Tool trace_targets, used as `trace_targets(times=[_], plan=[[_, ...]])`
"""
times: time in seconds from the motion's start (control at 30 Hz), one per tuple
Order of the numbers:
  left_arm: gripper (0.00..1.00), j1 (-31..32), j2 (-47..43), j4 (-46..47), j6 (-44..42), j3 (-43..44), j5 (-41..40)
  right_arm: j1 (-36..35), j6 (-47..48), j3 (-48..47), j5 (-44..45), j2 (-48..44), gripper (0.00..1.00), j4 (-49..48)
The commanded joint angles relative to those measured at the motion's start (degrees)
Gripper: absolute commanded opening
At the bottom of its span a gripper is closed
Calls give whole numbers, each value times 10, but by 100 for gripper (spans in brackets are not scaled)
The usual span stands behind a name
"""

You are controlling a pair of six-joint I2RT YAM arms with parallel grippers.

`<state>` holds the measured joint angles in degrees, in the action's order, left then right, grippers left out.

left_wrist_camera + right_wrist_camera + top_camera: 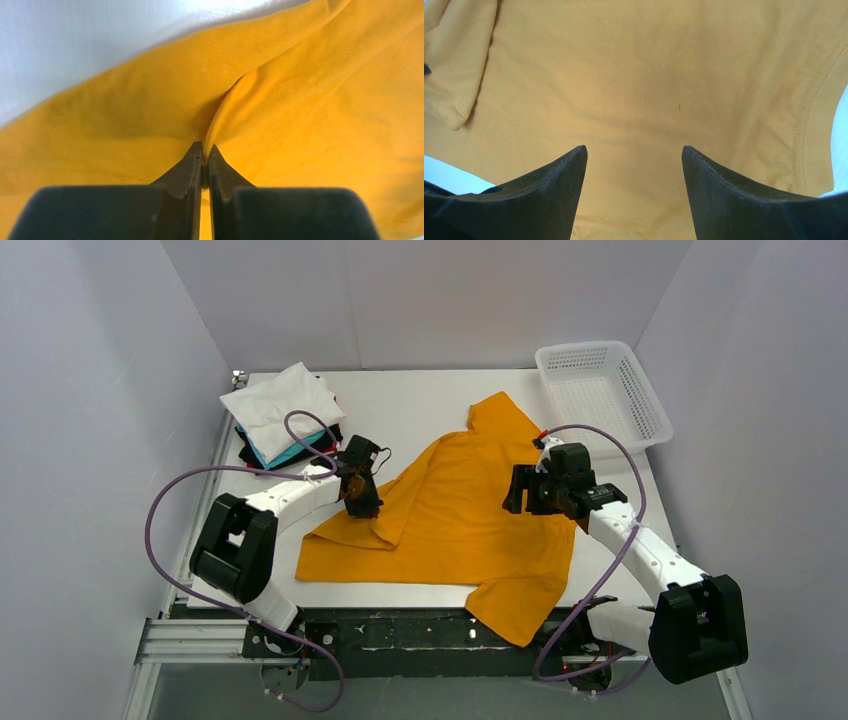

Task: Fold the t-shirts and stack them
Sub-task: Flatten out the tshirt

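Top external view, near first: the orange-yellow t-shirt (450, 530) lies across the middle of the table (420, 400), rumpled, with one corner hanging over the near table edge. It has no proper fold yet, only a loose flap turned over on its left side.

The left end effector (361, 508) is down at that flap. In the left wrist view the left end effector (205, 150) is clenched on a pinched ridge of the orange-yellow t-shirt (325, 125), so it is grasping the shirt.

The right end effector (520, 502) is over the shirt's right side. In the right wrist view the right end effector (634, 147) is released, jaws wide apart with nothing between them and the orange-yellow t-shirt (649, 75) below. Whether it touches the cloth I cannot tell.

Farther back on the left, the stack of folded t-shirts (285, 430) sits at the far-left corner, well apart from the orange one. The white shirt (280, 405) is on top, with teal and black edges under it; red hardly shows. The white mesh basket (600, 390) is at far right, and no shirt is visible in it.

Progress, as a judgement: late in the task. Several shirts are folded and stacked, and the orange one looks like the last loose one. Left to do: straighten it, fold it and put it on the stack. That fold has barely started.
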<state>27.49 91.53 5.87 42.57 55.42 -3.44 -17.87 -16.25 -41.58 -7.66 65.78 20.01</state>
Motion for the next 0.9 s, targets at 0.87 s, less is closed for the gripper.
trace_targets(times=[0.87], plan=[[5,-181,349,-174,-322,516,-134,-1,19,-51,52,95,77,21]])
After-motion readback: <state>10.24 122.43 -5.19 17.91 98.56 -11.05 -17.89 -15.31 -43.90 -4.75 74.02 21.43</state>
